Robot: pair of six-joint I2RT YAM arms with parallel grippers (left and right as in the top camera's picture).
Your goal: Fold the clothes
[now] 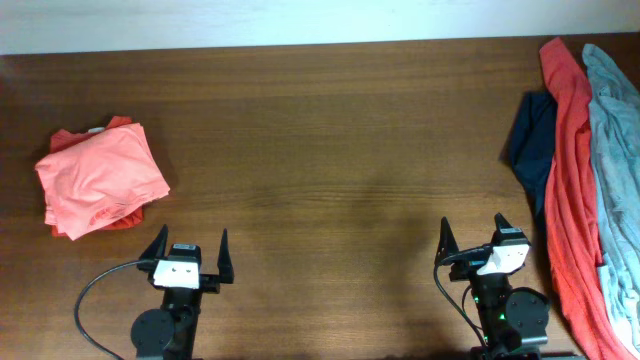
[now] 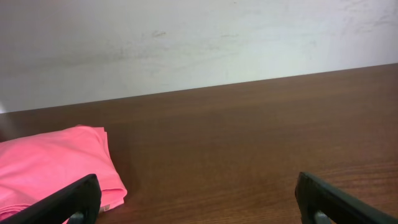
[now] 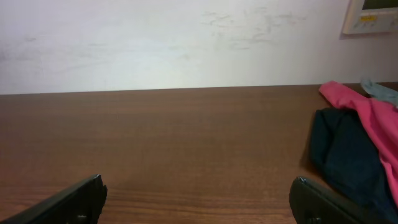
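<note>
A folded stack of coral-red tees (image 1: pixel 100 180) lies at the left of the table; it also shows in the left wrist view (image 2: pixel 50 168). At the right edge lies an unfolded pile: a navy piece (image 1: pixel 532 140), a coral-red tee (image 1: pixel 570 180) and a pale grey-blue T-shirt (image 1: pixel 615 140). The right wrist view shows the navy piece (image 3: pixel 348 155), the red tee (image 3: pixel 373 118) and a bit of the grey-blue shirt (image 3: pixel 382 92). My left gripper (image 1: pixel 189 243) is open and empty at the front left. My right gripper (image 1: pixel 473 232) is open and empty at the front right, left of the pile.
The wooden table (image 1: pixel 330 150) runs to a white wall at the back (image 2: pixel 186 43). A wall control panel (image 3: pixel 373 15) shows at the top right of the right wrist view. Cables trail from both arm bases at the front edge.
</note>
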